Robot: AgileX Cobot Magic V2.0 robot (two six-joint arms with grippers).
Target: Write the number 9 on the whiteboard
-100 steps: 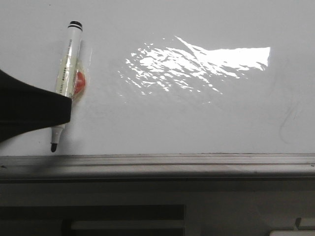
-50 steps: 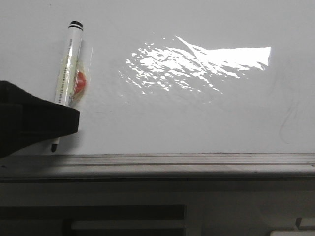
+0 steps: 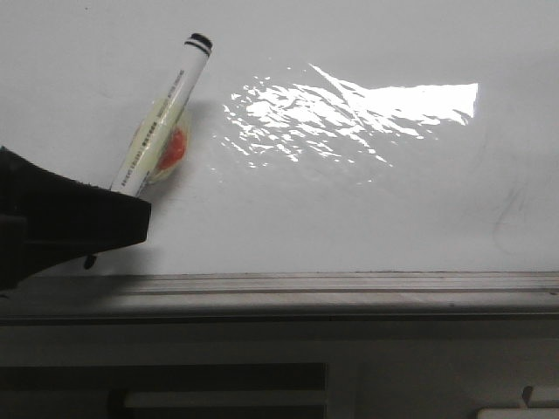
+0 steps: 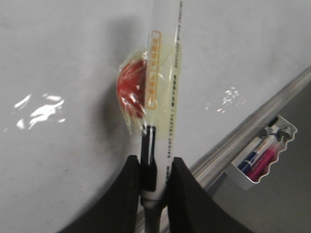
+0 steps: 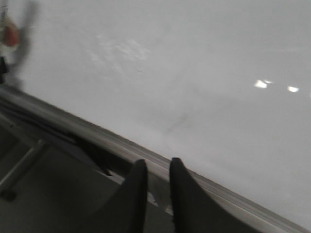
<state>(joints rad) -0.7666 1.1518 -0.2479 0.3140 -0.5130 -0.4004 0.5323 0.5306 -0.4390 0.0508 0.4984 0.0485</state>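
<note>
The whiteboard (image 3: pixel 349 209) is glossy white with a bright glare patch (image 3: pixel 349 109) and a grey rail (image 3: pixel 349 284) along its lower edge. No drawn number 9 shows on it, only faint grey smudges (image 3: pixel 511 218) at the right. My left gripper (image 4: pixel 153 162) is shut on a white marker (image 4: pixel 165 73) with a red lump (image 4: pixel 132 90) taped to it. In the front view the marker (image 3: pixel 162 118) leans to the right at the board's left side. Its dark tip (image 3: pixel 89 260) peeks out under the gripper (image 3: pixel 122 218), just above the rail. My right gripper (image 5: pixel 158 165) stands narrowly open and empty over the rail (image 5: pixel 121 148).
A small white tray (image 4: pixel 262 153) holding blue and pink markers hangs below the rail. A dark cabinet front (image 3: pixel 175 375) lies under the board. The whiteboard also shows in the right wrist view (image 5: pixel 194 73).
The marker has tilted, its capped end swinging right. The left gripper has moved slightly right and the tip has sunk mostly behind it near the rail.
</note>
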